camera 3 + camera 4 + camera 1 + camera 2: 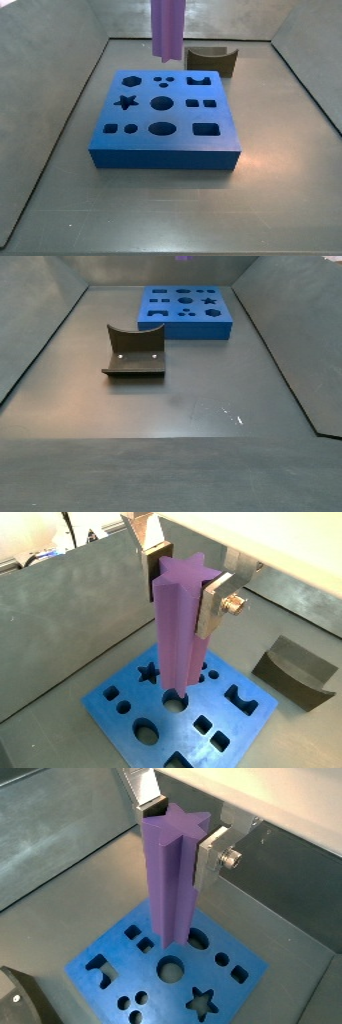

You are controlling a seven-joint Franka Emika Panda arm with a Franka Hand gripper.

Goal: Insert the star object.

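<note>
Gripper (179, 580) sits above the blue block (187, 717), its 2 fingers (214, 604) clamped on the upper end of the star object (181, 632); bar upright in both wrist views. In a side view its lower end (167, 30) hangs clear above the block (163, 120); dark olive piece (211, 61) lies beyond.

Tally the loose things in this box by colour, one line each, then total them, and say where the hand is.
Purple: 1, the star object, held upright between the fingers of the hand, above the block.
Blue: 1, the blue block with shaped holes.
Dark olive: 1, the notched piece, apart from the block.
Total: 3
</note>
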